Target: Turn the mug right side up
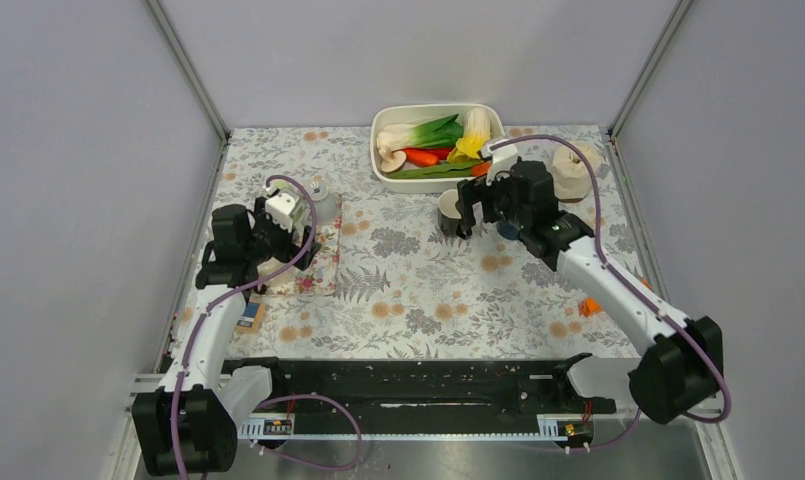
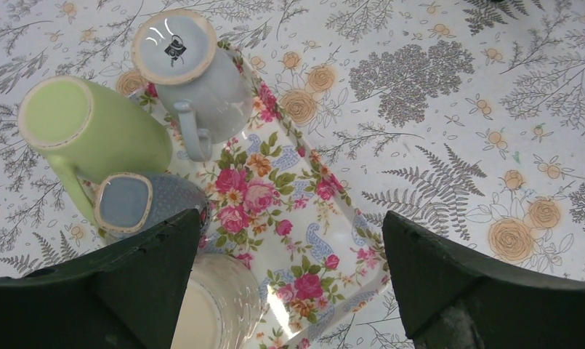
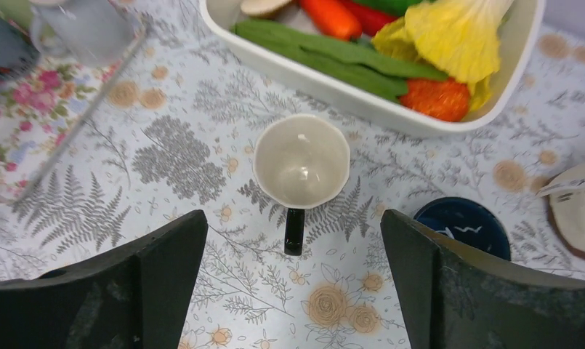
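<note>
Right claw [image 3: 292,218], spread, above upright mug [image 3: 301,160]

A flowered cloth [image 1: 418,290] covers the table. At twelve o'clock a white dish [image 3: 333,94] holds mixed vegetables. At nine o'clock lies a rose-print tray [image 2: 275,218]. Clustered at one end of it are a green cup [image 2: 93,138] and a pale blue cup [image 2: 202,80], both base-up, a small grey-blue cup [image 2: 140,203] and a cream cup. Toward two o'clock stand a cream spool [image 1: 570,170] and a dark blue cup [image 3: 464,225].

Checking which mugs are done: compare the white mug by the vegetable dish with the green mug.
The white mug stands mouth up; the green mug, base up. The white mug's handle is black; the green mug's matches its body. Both have one handle.
</note>
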Motion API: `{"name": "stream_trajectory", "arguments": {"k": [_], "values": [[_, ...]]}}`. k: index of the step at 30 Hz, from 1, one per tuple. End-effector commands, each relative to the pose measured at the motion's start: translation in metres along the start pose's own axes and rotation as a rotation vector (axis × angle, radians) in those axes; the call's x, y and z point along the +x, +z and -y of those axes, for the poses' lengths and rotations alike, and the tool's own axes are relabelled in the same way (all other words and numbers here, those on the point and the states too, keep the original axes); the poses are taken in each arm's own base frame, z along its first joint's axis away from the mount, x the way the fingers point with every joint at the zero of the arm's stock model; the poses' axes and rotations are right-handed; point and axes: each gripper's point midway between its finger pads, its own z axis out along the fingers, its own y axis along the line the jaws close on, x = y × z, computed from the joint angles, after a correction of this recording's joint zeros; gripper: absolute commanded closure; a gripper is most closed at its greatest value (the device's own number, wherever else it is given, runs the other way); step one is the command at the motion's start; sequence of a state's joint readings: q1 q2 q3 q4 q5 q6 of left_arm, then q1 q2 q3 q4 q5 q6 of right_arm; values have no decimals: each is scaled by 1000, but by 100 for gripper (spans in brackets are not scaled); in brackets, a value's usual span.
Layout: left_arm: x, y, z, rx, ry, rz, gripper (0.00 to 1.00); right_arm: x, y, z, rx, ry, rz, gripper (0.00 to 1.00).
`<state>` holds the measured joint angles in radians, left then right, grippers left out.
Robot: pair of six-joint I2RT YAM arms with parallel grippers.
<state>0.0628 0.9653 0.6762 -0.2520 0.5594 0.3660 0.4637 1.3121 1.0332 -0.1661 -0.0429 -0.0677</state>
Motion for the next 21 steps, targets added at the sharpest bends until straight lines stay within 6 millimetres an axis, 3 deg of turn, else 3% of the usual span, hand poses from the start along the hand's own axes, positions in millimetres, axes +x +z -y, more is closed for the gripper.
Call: {"name": "stream_trajectory", "arguments": {"k": [1, 5, 12, 16, 21], "values": [[-9, 0, -22, -99, 18, 16, 1, -54, -40, -8, -27, -13, 174, 1], [-10, 2, -35, -148, 7, 7, 1, -67, -62, -14, -52, 8, 232, 1], [-12, 29, -42, -56, 21, -35, 1, -71, -89, -32, -154, -115, 337, 1], [-12, 51, -52, -16, -24, -77, 1, -67, -95, -44, -220, -128, 410, 1], [-16, 74, -68, 4, -62, -122, 1, -62, -92, -39, -195, -126, 401, 1]]}}
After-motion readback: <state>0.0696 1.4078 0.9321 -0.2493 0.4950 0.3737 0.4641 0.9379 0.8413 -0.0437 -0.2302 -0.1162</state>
